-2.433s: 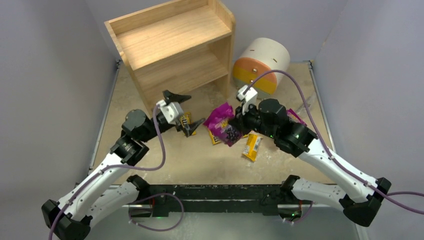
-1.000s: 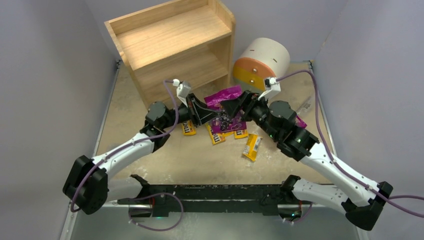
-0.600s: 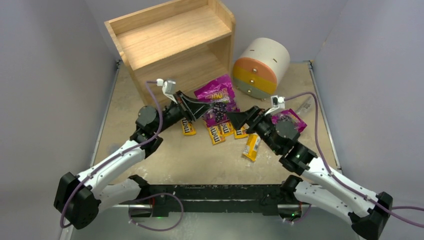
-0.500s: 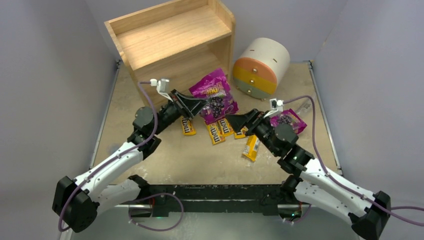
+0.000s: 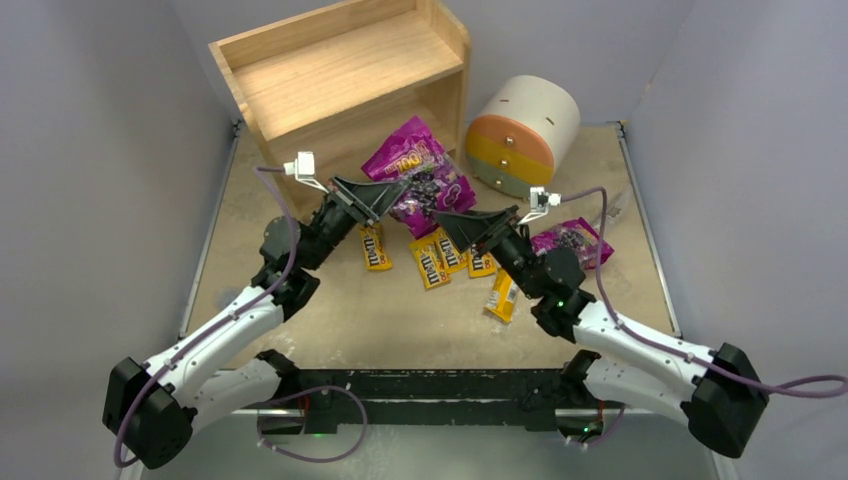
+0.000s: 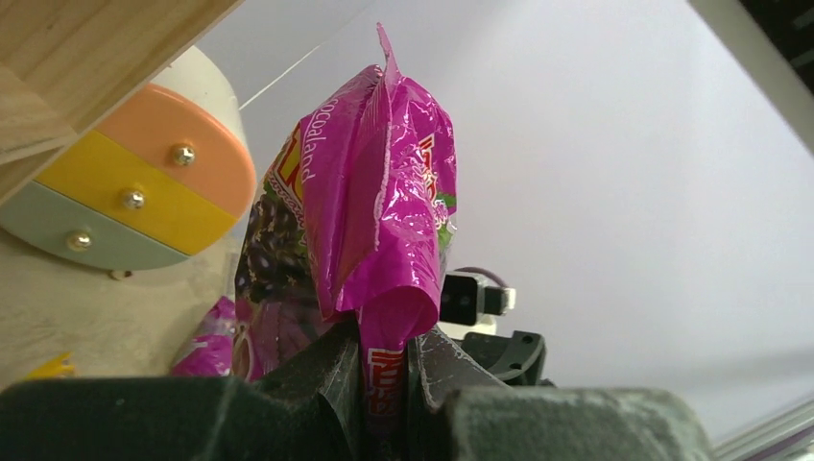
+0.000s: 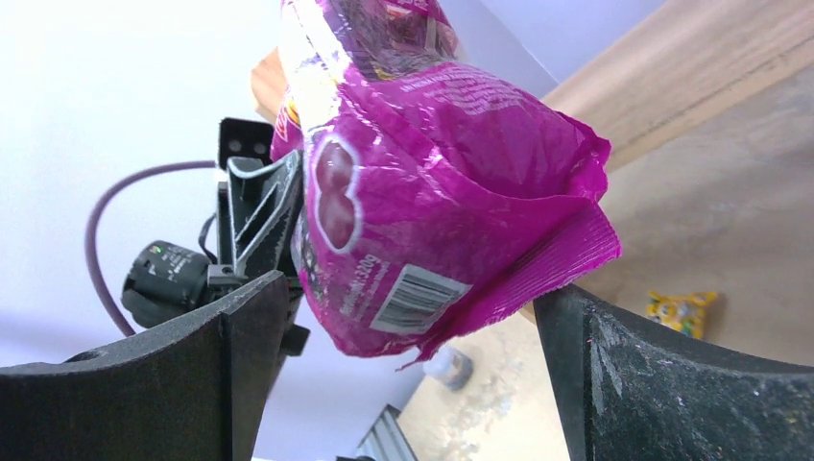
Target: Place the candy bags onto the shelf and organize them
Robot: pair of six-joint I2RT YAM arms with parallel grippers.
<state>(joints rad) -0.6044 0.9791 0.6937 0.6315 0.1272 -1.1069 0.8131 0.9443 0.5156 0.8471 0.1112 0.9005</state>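
A magenta candy bag [image 5: 415, 172] hangs in the air just in front of the shelf's [image 5: 340, 90] lower tier, with my left gripper [image 5: 397, 189] shut on its edge. The left wrist view shows the bag [image 6: 379, 202] pinched between the two fingers [image 6: 336, 370]. My right gripper [image 5: 470, 222] stands open just below and right of that bag, holding nothing; in its wrist view the bag [image 7: 432, 182] floats above its wide-apart fingers [image 7: 240, 365]. A second magenta bag [image 5: 570, 240] lies on the table to the right. Several yellow M&M's packets [image 5: 428, 262] lie under the grippers.
The round white drum [image 5: 520, 135] with orange, yellow and green drawers stands right of the shelf, close behind the lifted bag. Grey walls close in both sides. One yellow packet [image 5: 503, 293] lies beside the right forearm.
Both grippers were on the magenta bag; the right one has let go. The left gripper has carried the bag up and toward the shelf.
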